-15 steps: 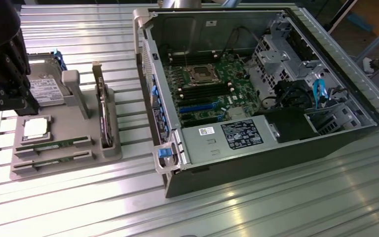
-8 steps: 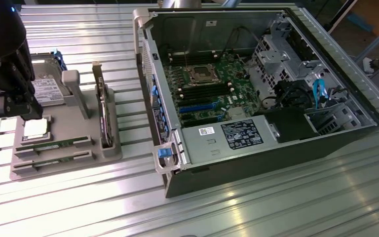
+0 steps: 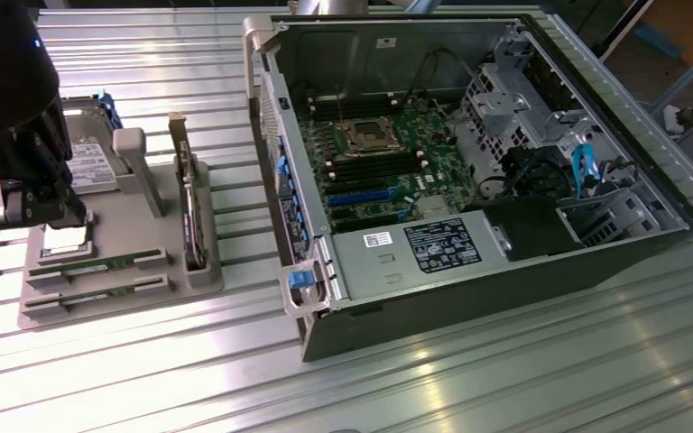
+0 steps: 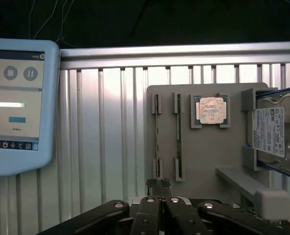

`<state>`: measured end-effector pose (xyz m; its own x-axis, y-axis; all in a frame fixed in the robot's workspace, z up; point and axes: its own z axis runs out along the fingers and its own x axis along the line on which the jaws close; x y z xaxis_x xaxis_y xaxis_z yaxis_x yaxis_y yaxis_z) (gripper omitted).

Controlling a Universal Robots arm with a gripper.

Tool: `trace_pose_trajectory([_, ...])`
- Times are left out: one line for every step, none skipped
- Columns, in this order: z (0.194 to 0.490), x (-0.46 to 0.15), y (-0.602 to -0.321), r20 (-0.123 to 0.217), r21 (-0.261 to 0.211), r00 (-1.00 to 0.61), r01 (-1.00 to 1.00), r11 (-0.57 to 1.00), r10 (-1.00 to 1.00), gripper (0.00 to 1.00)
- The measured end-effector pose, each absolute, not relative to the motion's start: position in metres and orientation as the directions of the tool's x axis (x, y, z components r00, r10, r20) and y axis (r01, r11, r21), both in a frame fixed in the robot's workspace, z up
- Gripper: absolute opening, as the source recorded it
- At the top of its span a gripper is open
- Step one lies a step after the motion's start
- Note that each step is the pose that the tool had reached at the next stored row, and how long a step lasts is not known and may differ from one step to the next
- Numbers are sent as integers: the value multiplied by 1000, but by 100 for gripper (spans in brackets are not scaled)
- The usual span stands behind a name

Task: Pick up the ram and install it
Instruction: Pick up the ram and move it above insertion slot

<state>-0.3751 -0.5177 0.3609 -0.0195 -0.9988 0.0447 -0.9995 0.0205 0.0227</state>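
Note:
Two green ram sticks (image 4: pixel 157 137) (image 4: pixel 178 138) lie side by side in slots of a grey holder tray (image 4: pixel 203 156). In the exterior view the same two sticks (image 3: pixel 97 263) (image 3: pixel 94 294) sit at the tray's near end. My gripper (image 4: pixel 159 185) hovers over the tray's edge, just short of the sticks' ends, with its fingers pressed together and nothing held. The dark arm (image 3: pixel 10 99) stands over the tray's far left corner. An open computer case shows its motherboard (image 3: pixel 377 153) with dark memory slots.
The tray also carries a square silver processor (image 4: pixel 211 109), a hard drive (image 4: pixel 269 129) and a dark expansion card (image 3: pixel 184 194) standing on edge. A tablet (image 4: pixel 15 103) lies beside the tray. The case wall (image 3: pixel 277 171) rises between tray and motherboard.

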Motion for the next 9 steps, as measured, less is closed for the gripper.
trace_pose_trajectory([358,-375,-518,45,22,-20,-1000,21,-999,11])
trace_pose_trajectory([356,-376,-518,45,21,-20,-1000,21,-999,11])
trace_pose_trajectory([353,-376,-518,45,20,-20,-1000,21,-999,11])
trace_pose_trajectory([350,-376,-518,45,19,-20,-1000,20,-999,11])
trace_pose_trajectory([348,-376,-518,45,18,-20,-1000,20,-999,11])
trace_pose_trajectory([345,-377,-518,45,17,-20,-1000,21,-999,11])
trace_pose_trajectory([343,-377,-518,45,17,-20,-1000,20,-999,11])
trace_pose_trajectory([341,-377,-518,45,16,-20,-1000,21,-999,11])
trace_pose_trajectory([337,-378,-518,45,14,-20,-1000,20,-999,11])
